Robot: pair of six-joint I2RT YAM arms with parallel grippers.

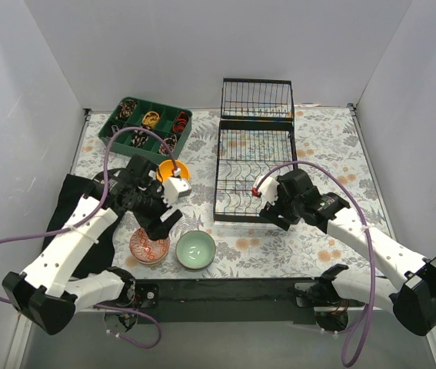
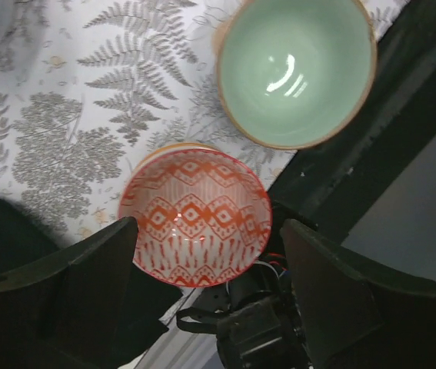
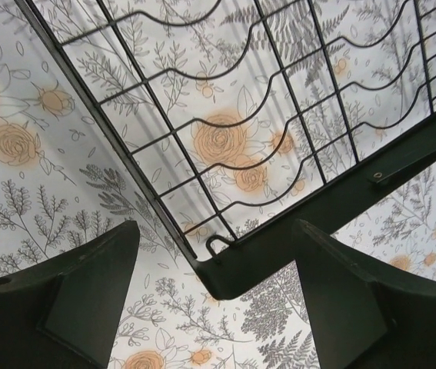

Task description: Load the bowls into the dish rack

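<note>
Two claws stand wide apart, holding nothing. The left claw [image 2: 208,234] straddles the red-and-white patterned bowl [image 2: 194,219] from above; it is not touching it. The right claw [image 3: 218,300] hovers over the near right corner of the dish rack [image 3: 310,223]. The left wrist view shows the mint green bowl [image 2: 294,69] just beside the patterned one. The top view shows the orange-yellow bowl [image 1: 173,167], partly hidden behind the left arm, near the green compartment tray [image 1: 147,123]. All three bowls sit on the worktop [image 1: 271,250], left of the rack.

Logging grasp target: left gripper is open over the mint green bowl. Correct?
No. The left gripper is open over the red-and-white patterned bowl; the mint green bowl sits beside it. The left wrist view shows it.
</note>
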